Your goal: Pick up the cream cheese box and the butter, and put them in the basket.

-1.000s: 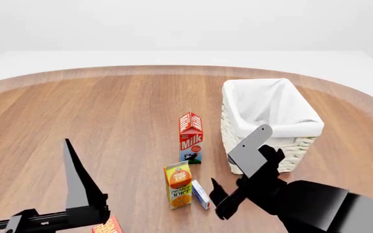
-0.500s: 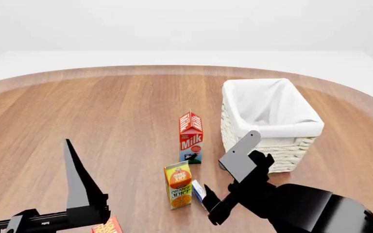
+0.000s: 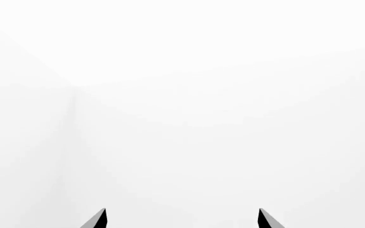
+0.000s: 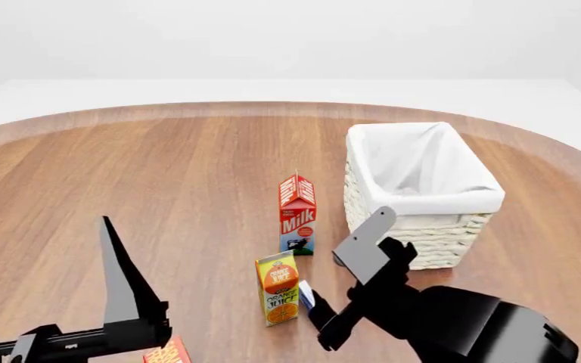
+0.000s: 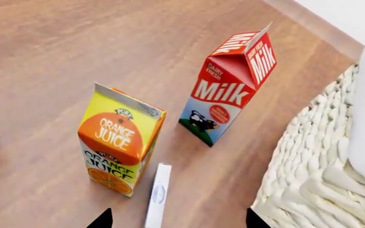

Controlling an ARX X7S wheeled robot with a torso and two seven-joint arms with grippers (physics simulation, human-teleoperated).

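Right gripper (image 4: 323, 318): open, empty, approaching the cream cheese box (image 5: 158, 195), which stands on edge beside the juice carton (image 4: 278, 289). Left gripper (image 3: 181, 219): wide open, idle, above the butter (image 4: 169, 352) near-left. Basket (image 4: 424, 231): far-right on the table (image 4: 169, 189), awaiting both.

Bright, even, diffuse light fills every view, with no single visible source. The wooden tabletop (image 4: 169, 189) shows no glare and only faint, soft shadows beneath the cartons. The renders are sharp, without blur or distortion at the edges. The left wrist view is almost featureless white.
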